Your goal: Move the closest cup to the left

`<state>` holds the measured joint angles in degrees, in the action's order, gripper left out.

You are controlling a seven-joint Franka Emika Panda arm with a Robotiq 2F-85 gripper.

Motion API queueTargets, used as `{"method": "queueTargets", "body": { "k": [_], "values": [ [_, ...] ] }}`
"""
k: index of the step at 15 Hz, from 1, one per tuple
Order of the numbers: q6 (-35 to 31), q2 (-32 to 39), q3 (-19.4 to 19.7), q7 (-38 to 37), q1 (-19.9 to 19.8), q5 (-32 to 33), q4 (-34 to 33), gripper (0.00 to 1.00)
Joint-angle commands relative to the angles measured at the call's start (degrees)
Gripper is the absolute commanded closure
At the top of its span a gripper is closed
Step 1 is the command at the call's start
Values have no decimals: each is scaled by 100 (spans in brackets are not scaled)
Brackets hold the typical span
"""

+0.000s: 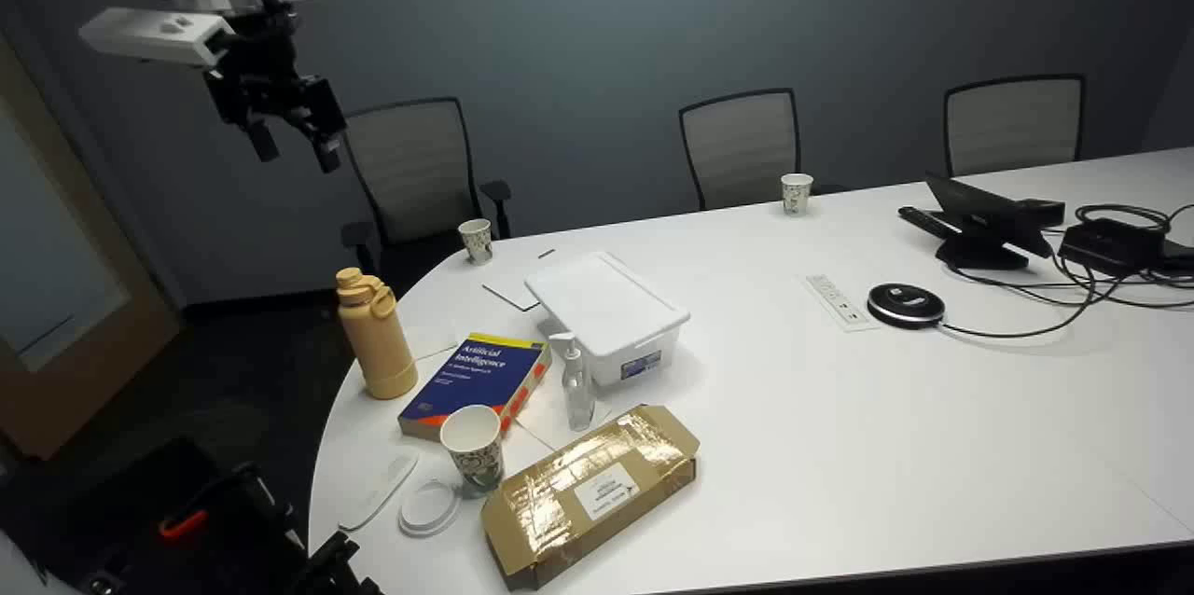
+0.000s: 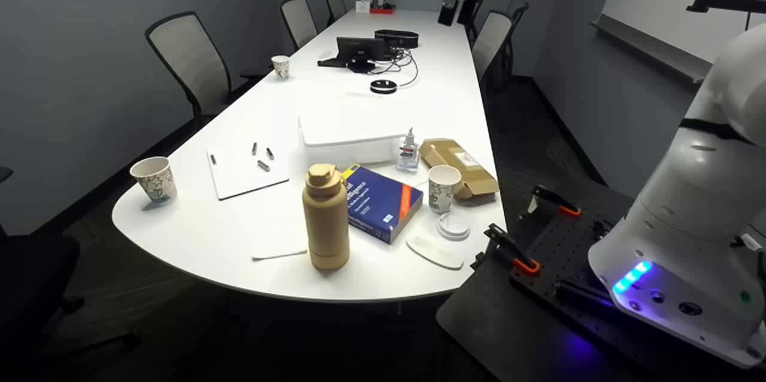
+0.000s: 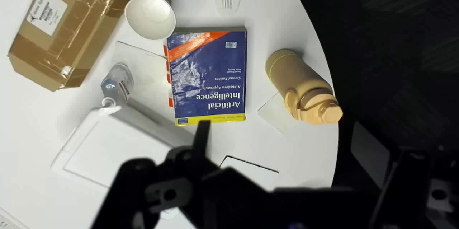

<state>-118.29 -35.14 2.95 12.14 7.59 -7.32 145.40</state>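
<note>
The nearest patterned paper cup (image 1: pixel 477 460) stands upright at the table's near end, between the blue book and the cardboard box. It also shows in an exterior view (image 2: pixel 444 189) and, from above, in the wrist view (image 3: pixel 150 17), where its inside looks empty. A second cup (image 1: pixel 476 243) (image 2: pixel 154 180) stands by the rounded table edge. A third cup (image 1: pixel 796 194) (image 2: pixel 280 67) stands farther along the table. My gripper (image 1: pixel 296 150) (image 2: pixel 456 14) is high above the table, its fingers apart with nothing between them. It touches no cup.
A tan bottle (image 1: pixel 378 339) stands near the rounded edge beside the book (image 1: pixel 476 380). A cardboard box (image 1: pixel 592 492), sanitizer bottle (image 1: pixel 578 390), lidded white bin (image 1: pixel 606 306) and plastic lid (image 1: pixel 429 508) surround the nearest cup. Cabled electronics (image 1: pixel 989 222) sit farther along the table (image 1: pixel 886 446).
</note>
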Motion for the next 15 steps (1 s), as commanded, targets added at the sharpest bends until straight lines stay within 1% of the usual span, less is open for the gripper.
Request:
{"method": "queueTargets", "body": {
  "k": [1,14,15],
  "values": [
    [20,3,-46,23,-52,-30,-14,0],
    [20,3,-46,23,-52,-30,-14,0],
    [-111,86,-86,-102,-120,21,16,0]
  ]
}}
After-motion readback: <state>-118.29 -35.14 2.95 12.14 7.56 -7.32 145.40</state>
